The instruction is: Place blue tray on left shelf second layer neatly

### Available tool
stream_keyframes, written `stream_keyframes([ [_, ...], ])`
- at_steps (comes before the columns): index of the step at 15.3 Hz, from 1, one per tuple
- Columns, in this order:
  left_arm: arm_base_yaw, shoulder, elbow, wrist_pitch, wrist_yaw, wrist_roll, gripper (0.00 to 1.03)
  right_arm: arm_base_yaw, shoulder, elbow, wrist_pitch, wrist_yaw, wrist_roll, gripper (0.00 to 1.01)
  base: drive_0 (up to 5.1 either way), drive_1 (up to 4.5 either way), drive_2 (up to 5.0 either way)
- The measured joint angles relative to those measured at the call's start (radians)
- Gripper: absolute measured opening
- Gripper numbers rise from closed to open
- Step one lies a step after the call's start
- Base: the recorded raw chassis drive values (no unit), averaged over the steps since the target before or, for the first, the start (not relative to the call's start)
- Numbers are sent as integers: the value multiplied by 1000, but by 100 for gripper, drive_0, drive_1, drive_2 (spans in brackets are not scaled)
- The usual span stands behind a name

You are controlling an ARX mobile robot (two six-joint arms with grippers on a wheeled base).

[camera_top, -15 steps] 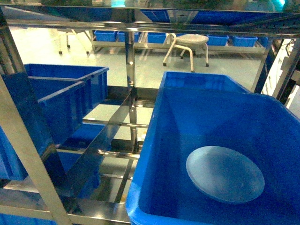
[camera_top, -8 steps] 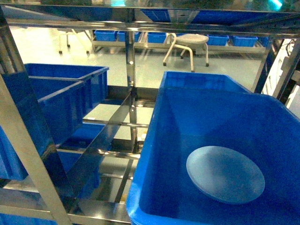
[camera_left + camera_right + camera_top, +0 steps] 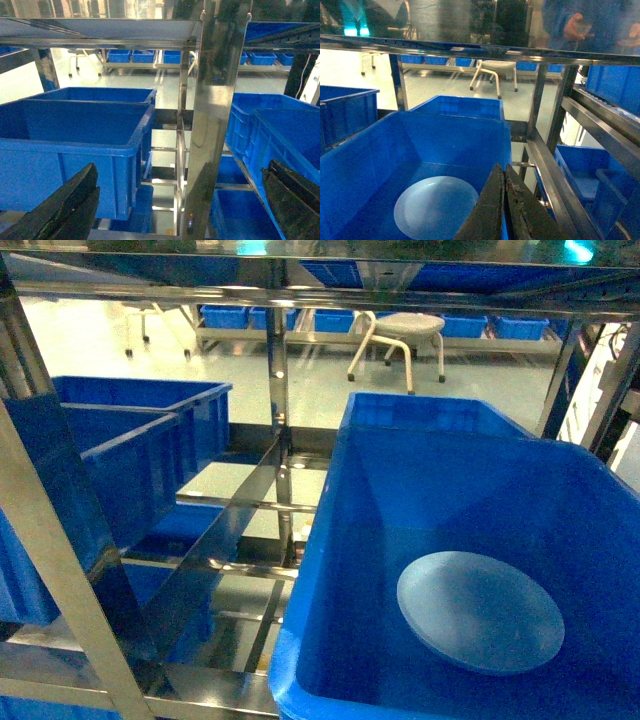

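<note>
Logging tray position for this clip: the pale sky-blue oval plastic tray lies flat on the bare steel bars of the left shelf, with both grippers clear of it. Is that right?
Not quite. The pale sky-blue oval plastic tray lies flat on the floor of the large dark-blue plastic bin on the right, not on the left shelf's steel bars. The head view shows it. The rest holds: no gripper touches it; the right gripper is shut and the left gripper open.

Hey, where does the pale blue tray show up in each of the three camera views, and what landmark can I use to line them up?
Head: the blue tray lies lower right, flat on the floor of the big blue bin.
Left wrist: not in view; only bins and shelf posts show.
Right wrist: lower left, on the same bin's floor, left of the shut right gripper.
Shared landmark: the white stool on the floor beyond the shelves, top centre in the head and right wrist views.
</note>
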Motion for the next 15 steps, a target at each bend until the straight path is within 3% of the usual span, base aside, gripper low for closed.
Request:
stream_keyframes([
  [2,0,0,0,0,0,0,98,0,-27,0,-28,2,2,2,0,0,0],
  [4,0,0,0,0,-2,0,98,0,-172,2,-212,2,4,2,0,0,0],
  [10,0,0,0,0,0,0,98,0,-194,2,-206,3,5,2,0,0,0],
  [11,0,0,0,0,0,0,98,0,-194,2,-206,3,5,5,0,0,0],
  [15,0,0,0,0,0,0,98,0,-194,2,-206,3,5,54,0,0,0],
])
